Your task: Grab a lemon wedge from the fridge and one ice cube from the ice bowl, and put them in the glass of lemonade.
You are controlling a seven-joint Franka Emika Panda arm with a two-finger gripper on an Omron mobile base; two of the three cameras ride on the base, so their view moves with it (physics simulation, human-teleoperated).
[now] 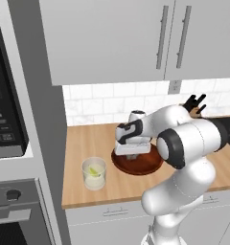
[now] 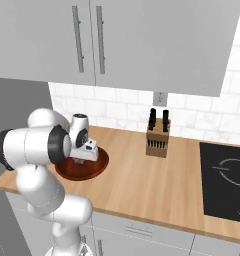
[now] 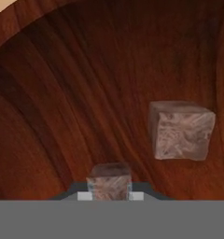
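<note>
The robot's hand [image 3: 109, 193], lowered into the shallow reddish-brown wooden ice bowl [image 1: 150, 165], is clamped on a clear ice cube [image 3: 109, 179]. A second cube [image 3: 180, 130] lies nearby in the bowl. The short clear glass of lemonade [image 1: 94, 173] stands just beside the bowl on the wooden counter [image 1: 88, 143].

- Wooden counter [image 1: 88, 143], running across the middle of the left base view.
- Knife block [image 2: 158, 141] with dark handles, upright on the counter just right of centre in the right base view.
- Black cooktop [image 2: 226, 180] at 3 o'clock.
- Pale grey wall cupboards [image 2: 117, 35] at 12 o'clock.
- White tiled backsplash [image 1: 107, 103].
- Wall socket [image 2: 160, 98] just above the knife block.
- Oven [image 1: 9, 210] at 8 o'clock in the left base view.
</note>
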